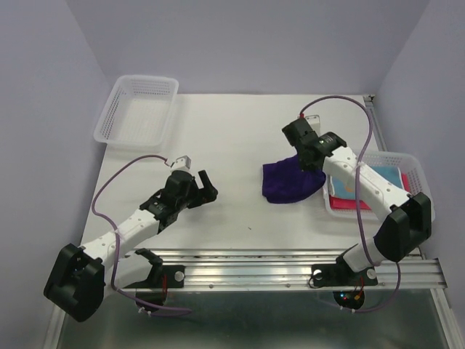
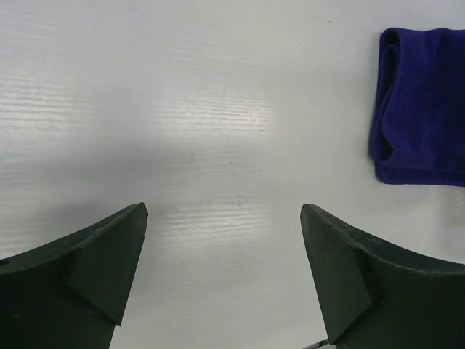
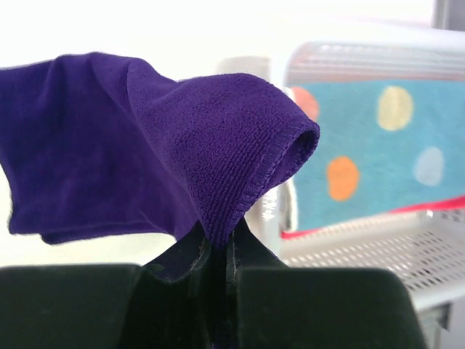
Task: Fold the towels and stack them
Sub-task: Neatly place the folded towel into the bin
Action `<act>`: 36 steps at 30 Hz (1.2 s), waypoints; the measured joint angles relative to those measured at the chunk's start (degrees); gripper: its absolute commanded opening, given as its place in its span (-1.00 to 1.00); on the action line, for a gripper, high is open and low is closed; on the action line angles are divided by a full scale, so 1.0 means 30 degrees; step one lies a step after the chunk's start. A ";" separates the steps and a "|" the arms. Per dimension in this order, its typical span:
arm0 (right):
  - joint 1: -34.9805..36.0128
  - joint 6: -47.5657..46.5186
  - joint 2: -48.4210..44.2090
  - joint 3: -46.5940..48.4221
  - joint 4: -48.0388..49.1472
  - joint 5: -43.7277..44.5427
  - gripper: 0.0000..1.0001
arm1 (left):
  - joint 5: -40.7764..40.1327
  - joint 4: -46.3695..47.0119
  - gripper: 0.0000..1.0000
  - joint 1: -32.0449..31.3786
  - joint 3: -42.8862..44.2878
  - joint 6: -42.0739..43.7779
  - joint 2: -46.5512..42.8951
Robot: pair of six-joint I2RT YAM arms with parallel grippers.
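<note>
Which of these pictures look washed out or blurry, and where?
Right wrist view: the background above the purple towel is blown out white, and the dotted blue towel in the mesh basket is soft. Left wrist view: pale glare patches on the table. Top view: even light, sharp.
</note>
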 measured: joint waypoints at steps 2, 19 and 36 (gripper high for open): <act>-0.0204 -0.0189 -0.0007 0.0328 -0.0867 0.0335 -0.99 | 0.0015 0.0007 0.98 0.0007 0.0000 0.0029 0.0000; -0.3650 -0.2295 -0.1814 0.5413 -0.5537 0.1676 -0.99 | 0.0583 0.0554 0.98 0.0408 -0.0087 0.0175 0.0036; -0.7533 -0.6550 -0.2856 0.4903 -0.4852 -0.0095 -0.99 | 0.1035 0.0896 0.98 0.0772 -0.0189 0.0495 -0.0758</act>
